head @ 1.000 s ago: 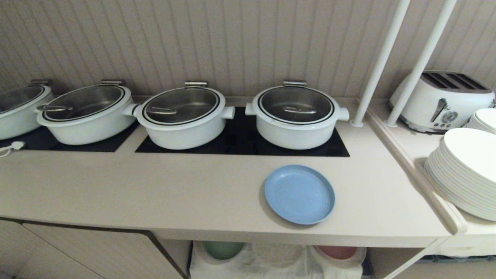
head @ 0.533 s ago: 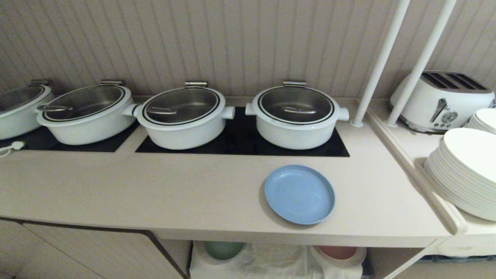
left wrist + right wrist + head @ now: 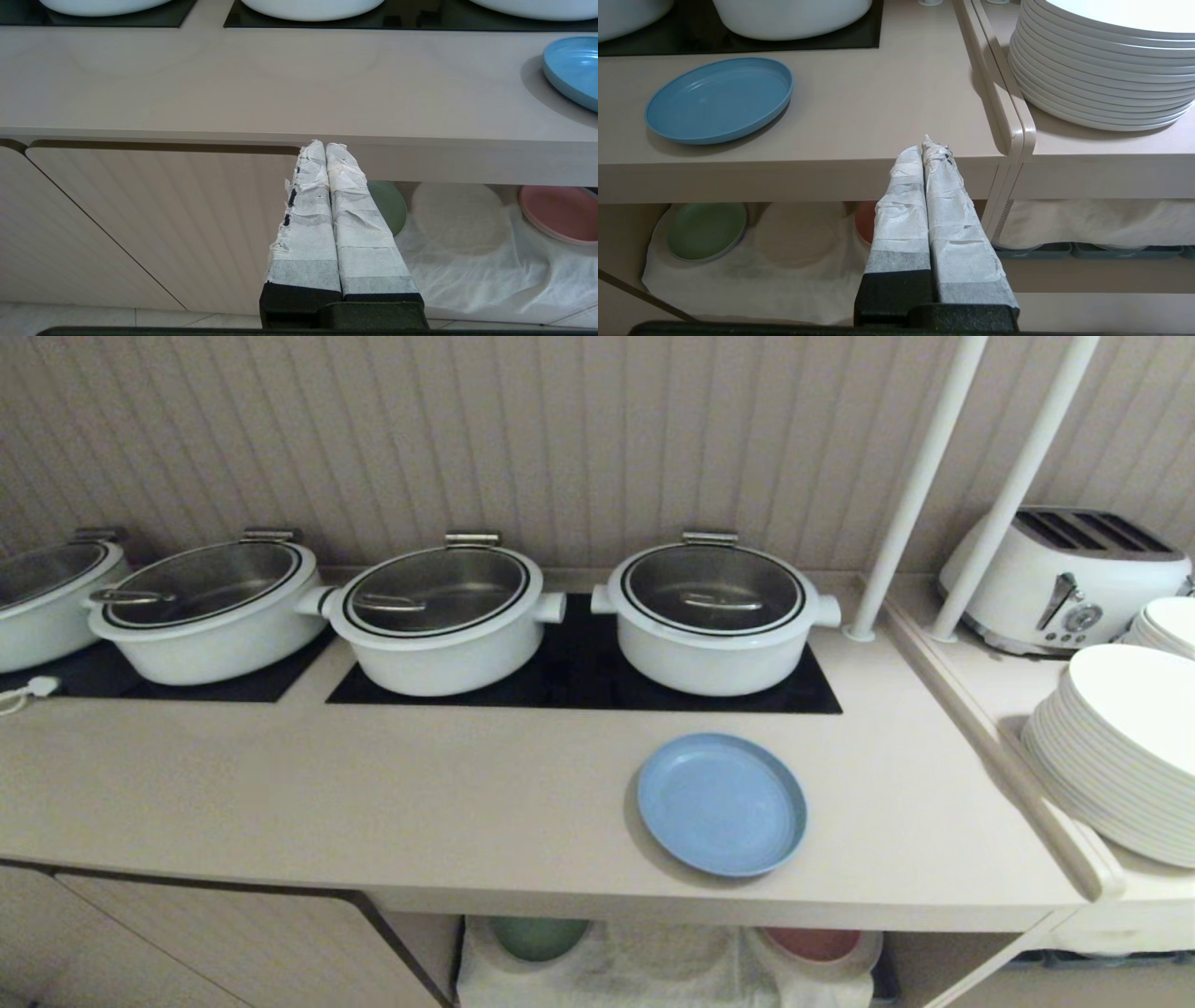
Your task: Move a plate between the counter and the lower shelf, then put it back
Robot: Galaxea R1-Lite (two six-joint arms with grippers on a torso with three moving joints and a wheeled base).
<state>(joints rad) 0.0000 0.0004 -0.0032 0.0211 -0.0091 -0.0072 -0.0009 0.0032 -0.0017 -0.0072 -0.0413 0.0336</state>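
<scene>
Plate lies flat at lower centre on the bench, free to lift; both hands, left hand and right hand, pressed narrow, hold nothing.

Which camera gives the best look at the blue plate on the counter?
The head view: the plate lies whole and unobstructed near the front edge of the counter. The right wrist view also shows the plate whole, but at a low slant. The left wrist view catches only its edge.

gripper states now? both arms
Left gripper: closed, empty, below the counter edge.
Right gripper: closed, empty, near the counter edge.
</scene>
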